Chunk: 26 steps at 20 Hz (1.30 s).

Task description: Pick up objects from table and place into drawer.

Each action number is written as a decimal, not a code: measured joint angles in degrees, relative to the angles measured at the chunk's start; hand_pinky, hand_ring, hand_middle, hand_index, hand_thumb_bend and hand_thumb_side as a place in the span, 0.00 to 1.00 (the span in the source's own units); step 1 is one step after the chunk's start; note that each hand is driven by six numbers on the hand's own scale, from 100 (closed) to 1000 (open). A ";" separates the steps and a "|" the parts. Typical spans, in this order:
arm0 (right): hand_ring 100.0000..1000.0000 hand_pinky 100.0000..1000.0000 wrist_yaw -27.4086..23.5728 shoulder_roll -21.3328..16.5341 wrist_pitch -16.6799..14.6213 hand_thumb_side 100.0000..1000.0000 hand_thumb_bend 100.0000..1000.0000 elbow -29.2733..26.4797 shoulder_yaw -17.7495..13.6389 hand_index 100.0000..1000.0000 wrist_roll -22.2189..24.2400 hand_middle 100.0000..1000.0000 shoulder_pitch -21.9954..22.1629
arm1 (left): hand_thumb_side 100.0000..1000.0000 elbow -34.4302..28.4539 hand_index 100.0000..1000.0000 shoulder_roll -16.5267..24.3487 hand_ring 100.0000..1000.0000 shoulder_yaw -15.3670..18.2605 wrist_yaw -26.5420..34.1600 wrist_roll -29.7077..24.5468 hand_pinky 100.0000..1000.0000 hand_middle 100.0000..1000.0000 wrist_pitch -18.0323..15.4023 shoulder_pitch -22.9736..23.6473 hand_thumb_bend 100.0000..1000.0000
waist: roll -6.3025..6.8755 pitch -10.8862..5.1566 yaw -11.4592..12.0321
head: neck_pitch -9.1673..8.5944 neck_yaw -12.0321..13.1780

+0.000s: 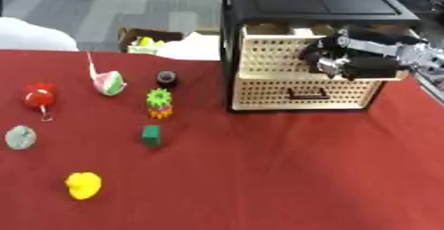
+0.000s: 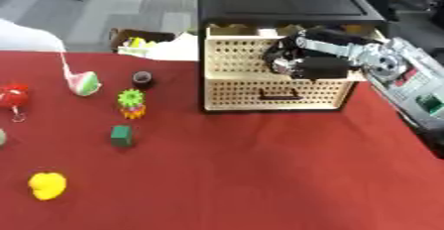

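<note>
Resting on the red surface [image 1: 260, 174]: small toys at the 9 o'clock side, a drawer box at 1 o'clock.
Red toy [image 1: 39, 96]: far at 9 o'clock, round, with a little hook under it.
Pale round thing [image 1: 20, 137]: at 8 o'clock, just below the red toy.
Yellow toy [image 1: 83, 185]: at 7 o'clock, nearest to the robot.
Pink and green toy [image 1: 107, 83]: at 10 o'clock, with a thin white stick going up from it.
Green block [image 1: 152, 136]: near the middle, a bit toward 9 o'clock.
Green and orange toy [image 1: 159, 103]: just above the green block, toward 12 o'clock.
Black ring [image 1: 167, 78]: above that again, nearest of the toys to the box.
Drawer box [image 1: 299, 87]: at 1 o'clock, black frame, two pale drawers full of holes.
Top drawer [image 1: 269, 53]: looks pulled out a little; I cannot tell what is inside.
Right hand [image 2: 299, 60]: at the front of the top drawer, fingers curled there. I cannot tell if they hold the handle or a small thing.
Left hand: not seen.
What matters next: every toy lies toward 9 o'clock from the right hand, well apart from it. The black ring is the closest one. No toy is in the hand that I can see.
Which arm is nearer: only the right arm shows, so I think it must swing across toward 9 o'clock.
</note>
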 measured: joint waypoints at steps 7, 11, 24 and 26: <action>0.64 0.47 -0.27 0.00 -0.54 1.00 0.00 0.06 0.00 0.86 -0.45 0.75 0.00 | 0.83 0.00 0.67 -0.01 0.49 0.01 0.00 -0.07 0.41 0.51 -0.06 -0.02 0.00 | -0.03 0.16 0.05 | -0.09 0.09; 0.66 0.50 -0.28 0.00 -0.64 1.00 0.00 0.08 0.00 0.86 -0.36 0.76 0.00 | 0.83 0.00 0.67 -0.03 0.48 0.01 0.00 -0.14 0.41 0.51 -0.11 -0.05 0.00 | -0.13 0.19 0.05 | -0.10 0.22; 0.80 0.65 -1.71 0.00 -1.80 1.00 0.00 0.48 -0.29 0.83 -1.87 0.86 -0.26 | 0.83 0.00 0.67 -0.31 0.48 0.04 0.01 -0.24 0.41 0.51 -0.21 -0.07 0.00 | -0.24 0.64 0.20 | -0.64 0.45; 0.80 0.64 -0.76 0.00 -1.99 1.00 0.00 0.98 -0.42 0.82 -2.36 0.86 -0.44 | 0.83 0.00 0.67 -0.33 0.48 0.07 0.01 -0.25 0.41 0.51 -0.21 -0.10 0.00 | -0.29 0.78 0.48 | -0.74 0.53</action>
